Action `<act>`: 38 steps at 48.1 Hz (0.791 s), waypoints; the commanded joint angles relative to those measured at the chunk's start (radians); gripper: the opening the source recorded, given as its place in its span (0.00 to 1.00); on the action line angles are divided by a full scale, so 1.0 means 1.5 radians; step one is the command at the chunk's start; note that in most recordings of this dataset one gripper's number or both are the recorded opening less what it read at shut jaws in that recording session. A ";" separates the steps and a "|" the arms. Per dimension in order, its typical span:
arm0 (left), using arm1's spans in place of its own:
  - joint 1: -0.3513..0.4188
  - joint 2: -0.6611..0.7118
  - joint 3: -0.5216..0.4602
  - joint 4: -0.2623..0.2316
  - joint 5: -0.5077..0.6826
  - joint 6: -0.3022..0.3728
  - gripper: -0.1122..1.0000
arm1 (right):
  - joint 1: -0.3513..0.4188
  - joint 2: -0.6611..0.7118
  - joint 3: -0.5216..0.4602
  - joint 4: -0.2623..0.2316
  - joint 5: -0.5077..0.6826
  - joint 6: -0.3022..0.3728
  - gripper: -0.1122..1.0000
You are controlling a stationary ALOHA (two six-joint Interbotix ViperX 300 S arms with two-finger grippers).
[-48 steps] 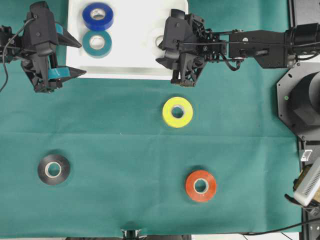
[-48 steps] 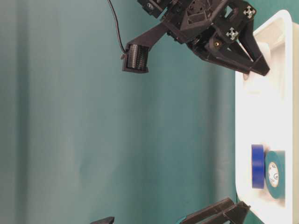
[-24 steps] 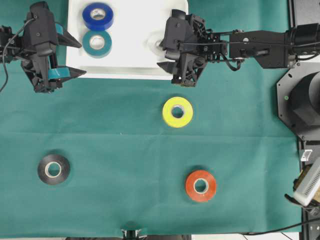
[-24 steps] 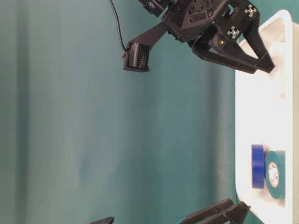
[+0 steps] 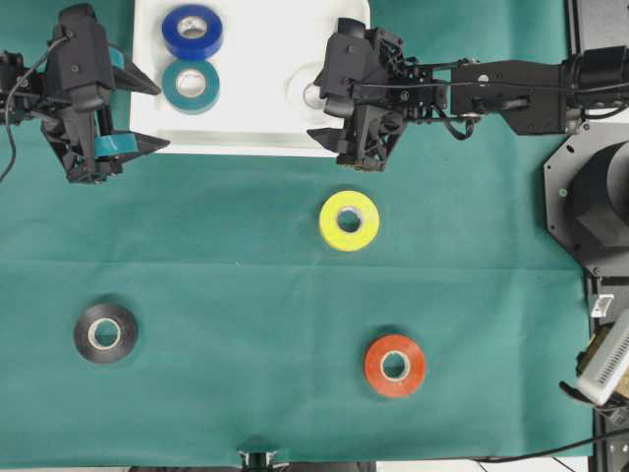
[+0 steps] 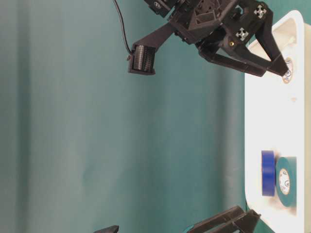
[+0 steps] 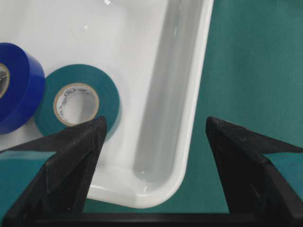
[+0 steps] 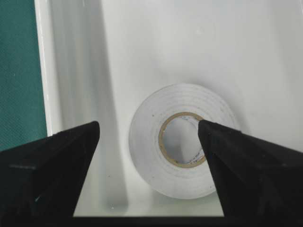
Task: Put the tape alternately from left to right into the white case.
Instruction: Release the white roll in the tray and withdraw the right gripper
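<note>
Sitting on the green counter (image 5: 246,246), the white case (image 5: 256,108) holds blue (image 5: 193,31), teal (image 5: 191,86) and white (image 8: 182,139) rolls lying flat; yellow (image 5: 349,220), black (image 5: 105,332) and red-orange (image 5: 394,365) wait outside. Right end effector (image 5: 324,103), clamped a second ago, now gapes over white. Left end effector (image 5: 147,113) wide open, empty.

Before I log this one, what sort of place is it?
Most likely a robot lab bench: two black arms with the left gripper and right gripper over a green cloth, sorting tape rolls into a white case.
</note>
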 commanded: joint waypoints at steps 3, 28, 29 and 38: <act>-0.004 -0.010 -0.008 -0.001 -0.005 0.001 0.86 | 0.013 -0.020 -0.005 0.001 -0.004 0.007 0.62; -0.005 -0.010 -0.010 -0.001 -0.005 0.001 0.86 | 0.072 -0.091 0.048 0.001 -0.005 0.009 0.62; -0.005 -0.010 -0.010 -0.001 -0.005 0.001 0.86 | 0.073 -0.095 0.051 0.002 -0.004 0.010 0.62; -0.006 -0.010 -0.010 -0.001 -0.005 0.001 0.86 | 0.072 -0.130 0.091 0.003 -0.009 0.015 0.62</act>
